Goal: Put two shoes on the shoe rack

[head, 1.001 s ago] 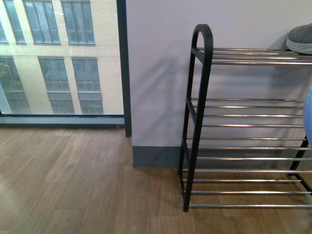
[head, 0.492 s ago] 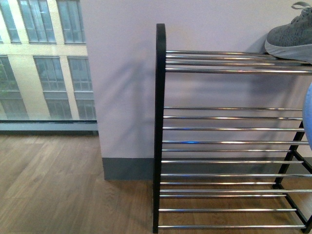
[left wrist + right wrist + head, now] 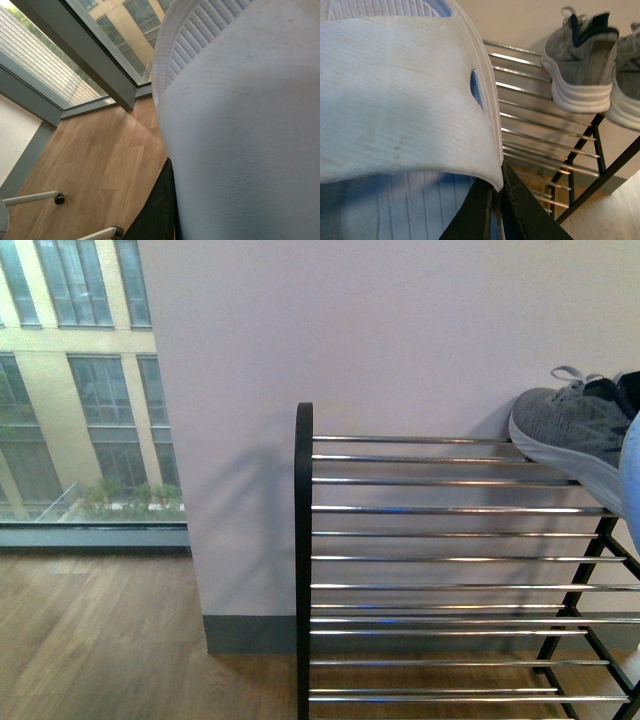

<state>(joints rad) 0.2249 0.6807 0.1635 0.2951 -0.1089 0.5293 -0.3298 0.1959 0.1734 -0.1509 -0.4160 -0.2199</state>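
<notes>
My right gripper (image 3: 498,189) has its jaws pinched narrow on the edge of the right slide's (image 3: 395,100) strap, and that slide fills most of the right wrist view, held up in the air beside the rack (image 3: 304,540). In the front view it shows only as a pale blue sliver at the right edge, just beside the near sneaker (image 3: 570,430). Both sneakers sit on the rack's top shelf, heels towards my right wrist camera: one (image 3: 577,60) nearer the open bars, the other (image 3: 627,75) touching or nearly touching it. On the left gripper (image 3: 167,202) I see one dark finger lying against the left slide (image 3: 240,125), well above the floor (image 3: 100,160). The other finger is hidden, but those jaws are pinched shut on the slide.
</notes>
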